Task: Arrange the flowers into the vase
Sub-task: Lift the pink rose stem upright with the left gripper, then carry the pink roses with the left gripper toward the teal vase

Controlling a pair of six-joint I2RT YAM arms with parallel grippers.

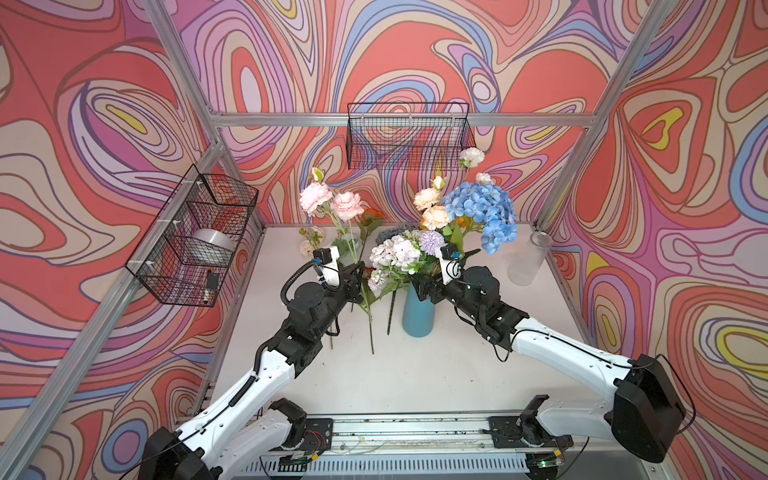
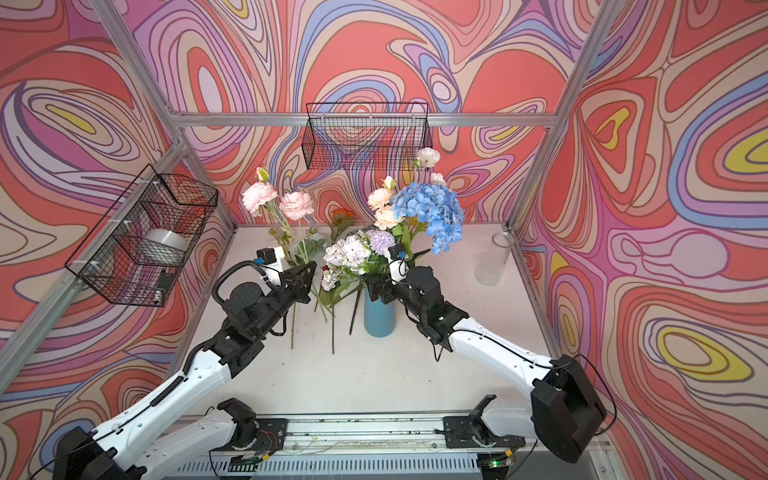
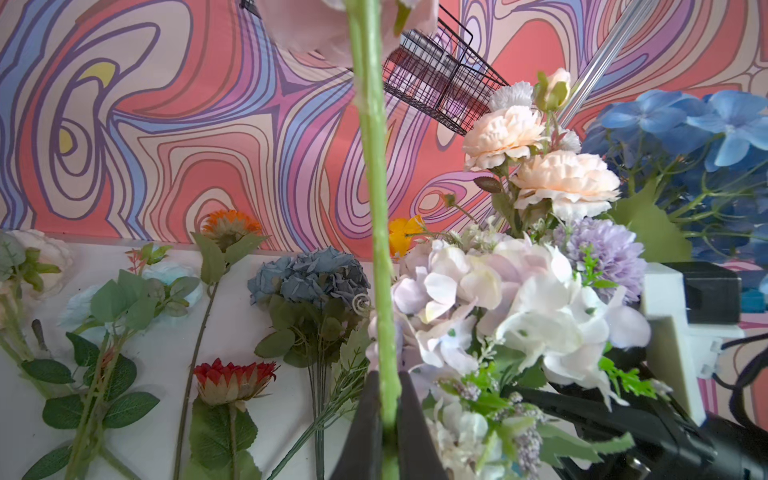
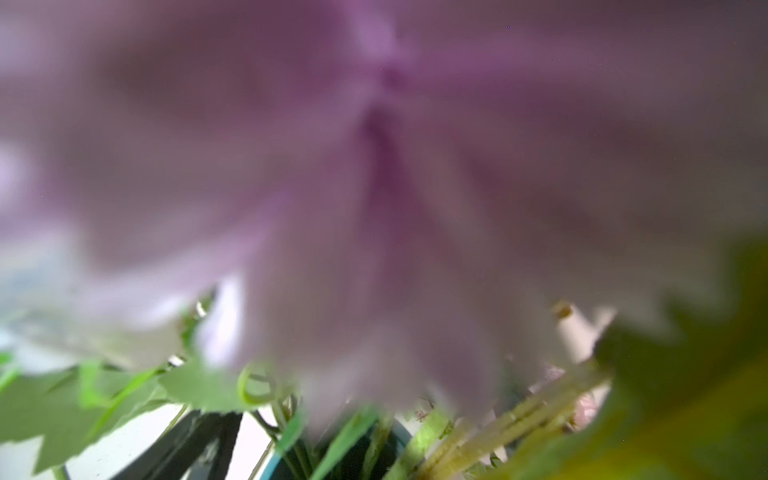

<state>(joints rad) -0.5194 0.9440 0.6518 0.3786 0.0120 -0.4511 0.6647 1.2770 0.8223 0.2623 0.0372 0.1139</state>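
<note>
Left claw [image 3: 388, 380] is clamped on the green stem of the pink peony [image 1: 316, 197], blooms up, just left of the blue vase [image 1: 418, 318] on the table [image 1: 415, 374]. Right claw [image 1: 422, 289] has its jaws spread wide at the vase mouth, buried in foliage; contact with stems unclear. Vase holds the blue hydrangea [image 1: 482, 212], cream peonies [image 1: 434, 216] and lilac-white spray [image 1: 395, 253]; red sunflower [image 3: 232, 378] and dusty-blue roses [image 3: 309, 274] lie on the table.
</note>
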